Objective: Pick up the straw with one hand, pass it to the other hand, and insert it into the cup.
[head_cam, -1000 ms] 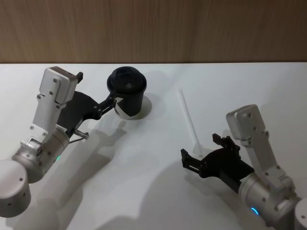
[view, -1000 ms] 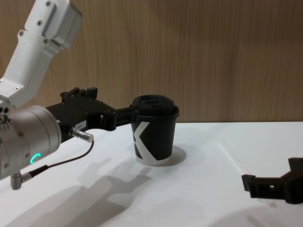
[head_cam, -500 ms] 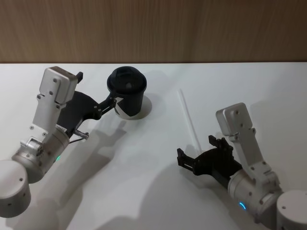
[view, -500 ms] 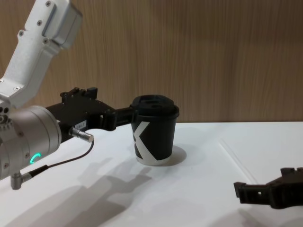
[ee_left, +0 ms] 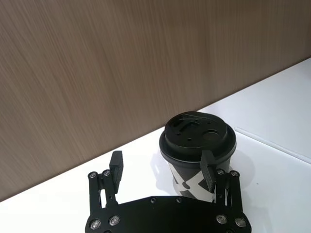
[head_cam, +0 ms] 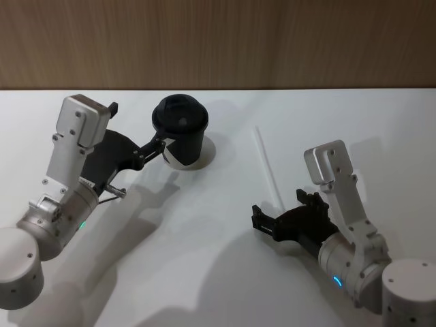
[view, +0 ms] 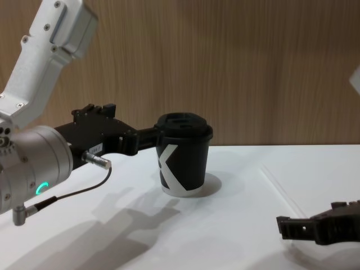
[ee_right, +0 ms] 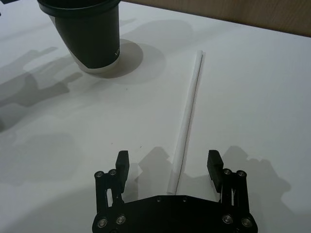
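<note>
Left gripper (ee_left: 162, 164) is hovering at the cup (head_cam: 180, 129), jaws apart, one tip against its side. The cup is standing upright on the counter (head_cam: 204, 238), showing a white angular K-like mark and no other legible writing. Right of it the straw (head_cam: 267, 167) is lying flat, its near end between the spread jaws of the right gripper (ee_right: 168, 164) — pickup appears to be in hand, likely calling next for lowering and closing squarely on the thin tube.
</note>
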